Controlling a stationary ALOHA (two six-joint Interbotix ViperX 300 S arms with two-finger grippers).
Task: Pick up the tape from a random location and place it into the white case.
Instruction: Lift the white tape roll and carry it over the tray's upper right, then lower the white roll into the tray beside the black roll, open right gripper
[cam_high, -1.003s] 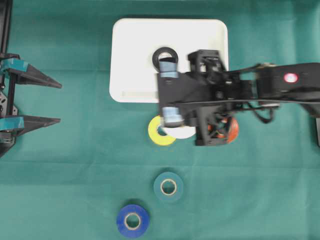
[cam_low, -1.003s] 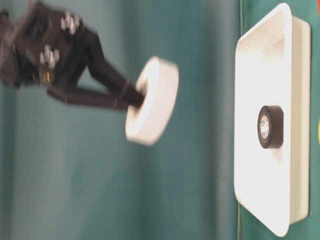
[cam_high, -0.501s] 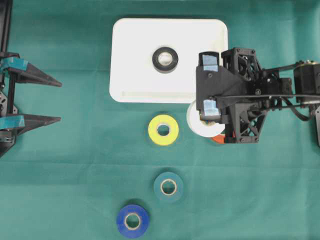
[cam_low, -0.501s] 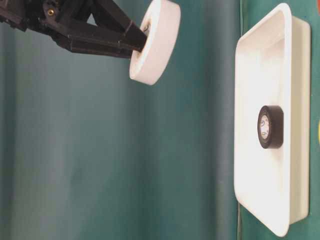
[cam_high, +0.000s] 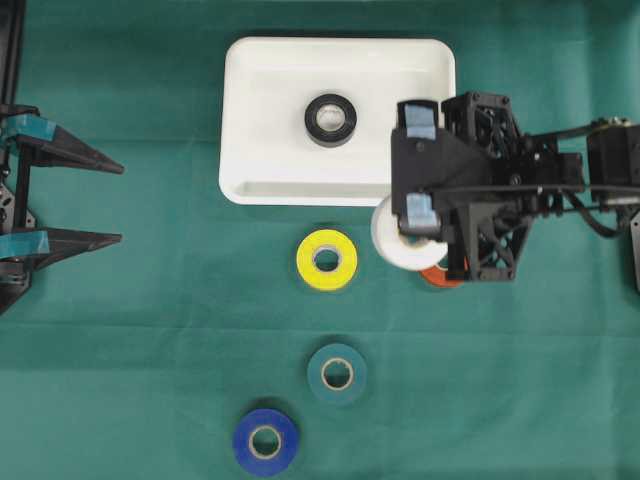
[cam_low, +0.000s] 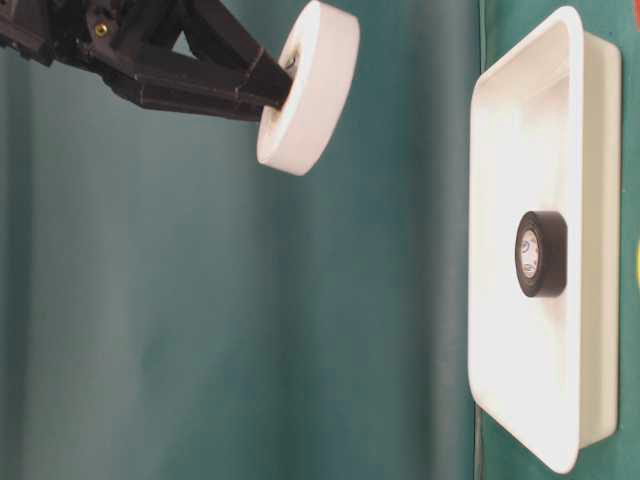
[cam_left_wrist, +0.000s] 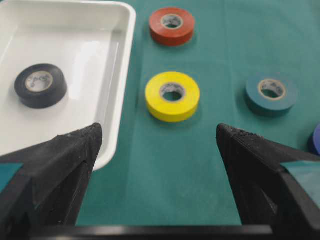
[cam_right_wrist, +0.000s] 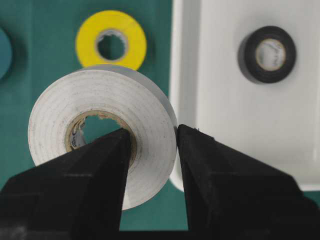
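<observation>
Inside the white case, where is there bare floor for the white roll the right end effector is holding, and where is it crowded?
In the white case, the black roll sits mid-floor; bare floor lies to its left and right in the overhead view. The right end effector holds the white roll just off the case's lower right corner. Crowded: cloth below the case, with yellow and orange rolls.

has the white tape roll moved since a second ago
Yes. In the overhead view the white tape roll, pinched by the right gripper, has shifted rightward, from beside the yellow roll to over the orange roll.
</observation>
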